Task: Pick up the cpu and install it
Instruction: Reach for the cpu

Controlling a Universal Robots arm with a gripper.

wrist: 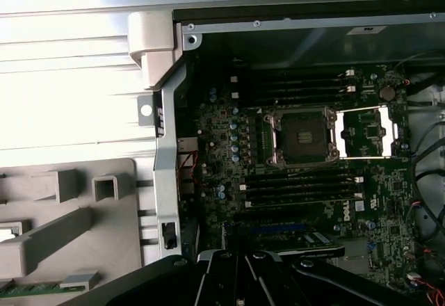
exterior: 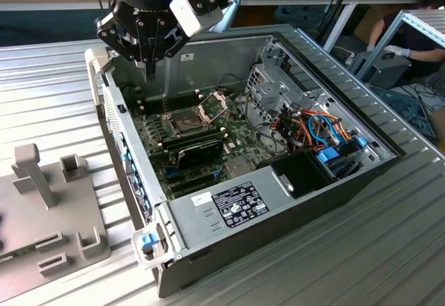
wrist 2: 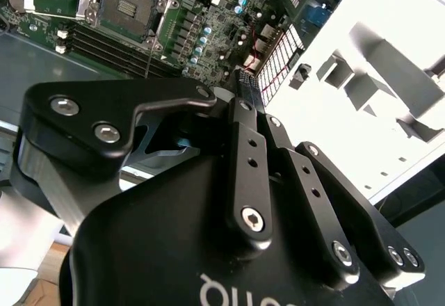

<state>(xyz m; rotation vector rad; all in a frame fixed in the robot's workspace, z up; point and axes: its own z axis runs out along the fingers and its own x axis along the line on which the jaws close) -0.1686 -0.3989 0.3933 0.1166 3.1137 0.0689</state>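
Observation:
The cpu is out of view. My gripper (exterior: 149,74) hangs above the back corner of the open computer case (exterior: 334,181), at the exterior view's left, over the case wall. Its fingers look shut, and I see nothing between them. Both wrist views show the black gripper (wrist 2: 243,92) (wrist: 245,256) from behind, looking down at the motherboard. The dark square socket (exterior: 186,119) (wrist 2: 127,3) (wrist: 304,138) lies bare. Its shiny metal frame (exterior: 213,103) (wrist: 366,132) is hinged open beside it. The gripper is well short of the socket, toward the case edge.
A grey fixture (exterior: 49,215) (wrist: 69,215) with upright blocks and slots lies on the ribbed table beside the case. A green memory stick (wrist: 31,289) rests in it. Memory slots (wrist: 299,188), a drive cage and cable bundles (exterior: 313,129) crowd the case. A person (exterior: 410,31) sits at the back right.

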